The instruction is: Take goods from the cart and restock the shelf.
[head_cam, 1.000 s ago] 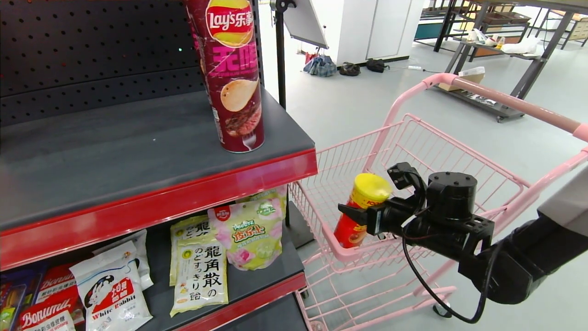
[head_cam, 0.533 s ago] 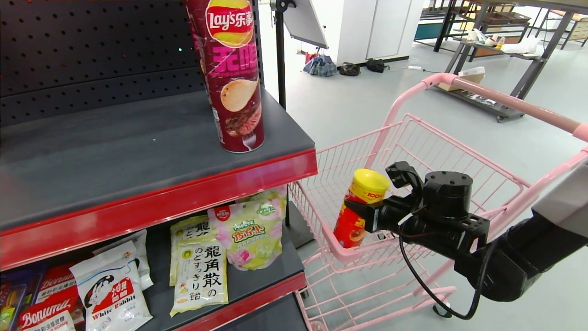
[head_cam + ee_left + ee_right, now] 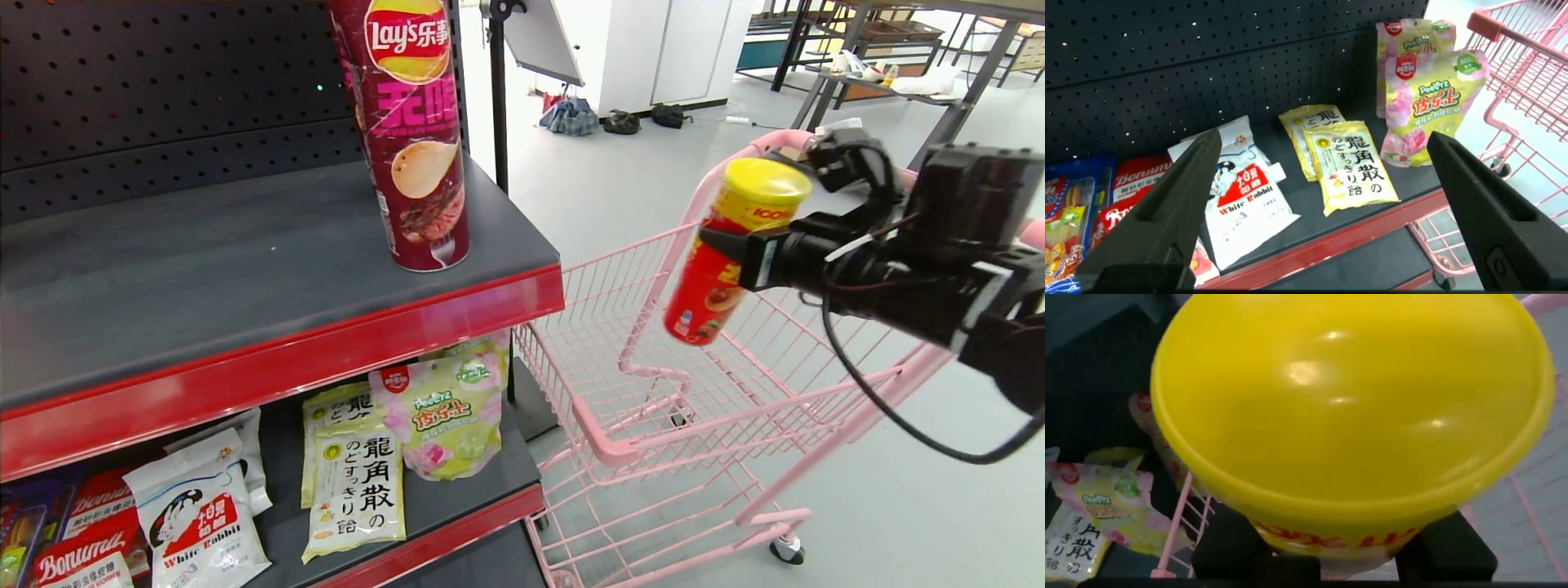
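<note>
Red yellow-lidded can (image 3: 710,286) hangs pinched in the right gripper (image 3: 759,200) above the cart (image 3: 608,445).

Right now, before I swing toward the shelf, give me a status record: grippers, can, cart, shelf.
right gripper: shut on the red can, just below its yellow lid
red can: lid up, slightly tilted, held above the cart
cart: pink, standing right of the top shelf
top shelf: one tall chip can upright near its front right corner
left gripper: open, facing snack bags on the lower shelf
</note>
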Robot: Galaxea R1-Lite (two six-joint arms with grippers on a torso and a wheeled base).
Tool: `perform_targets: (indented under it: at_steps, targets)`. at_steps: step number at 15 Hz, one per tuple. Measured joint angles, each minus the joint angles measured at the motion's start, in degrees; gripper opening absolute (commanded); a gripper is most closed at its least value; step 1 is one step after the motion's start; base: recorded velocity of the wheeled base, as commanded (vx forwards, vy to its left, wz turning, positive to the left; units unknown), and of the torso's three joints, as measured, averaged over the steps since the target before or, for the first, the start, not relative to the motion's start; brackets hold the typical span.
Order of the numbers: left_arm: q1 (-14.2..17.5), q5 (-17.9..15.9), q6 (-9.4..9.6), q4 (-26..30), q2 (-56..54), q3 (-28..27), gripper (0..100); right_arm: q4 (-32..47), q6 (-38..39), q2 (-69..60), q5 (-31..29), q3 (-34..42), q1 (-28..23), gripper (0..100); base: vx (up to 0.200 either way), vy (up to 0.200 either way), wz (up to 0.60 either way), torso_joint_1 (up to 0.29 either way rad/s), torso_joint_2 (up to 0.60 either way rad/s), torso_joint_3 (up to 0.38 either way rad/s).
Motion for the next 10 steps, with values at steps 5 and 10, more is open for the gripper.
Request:
perform_targets:
  at_steps: [5, 10]
  targets:
    - [0.0, 0.0, 0.0, 0.0, 0.0, 0.0, 100, 27.3, -0.9, -28.9, -7.1, 5.0, -2.6, 0, 0.0, 0.0, 0.0, 0.0, 0.0, 0.0]
    - [0.0, 0.0, 0.05, 0.0, 0.0, 0.0, 100, 43.3, -5.6, -53.2, -9.6, 19.9, -13.8, 0, 0.0, 0.0, 0.0, 0.0, 0.0, 0.0]
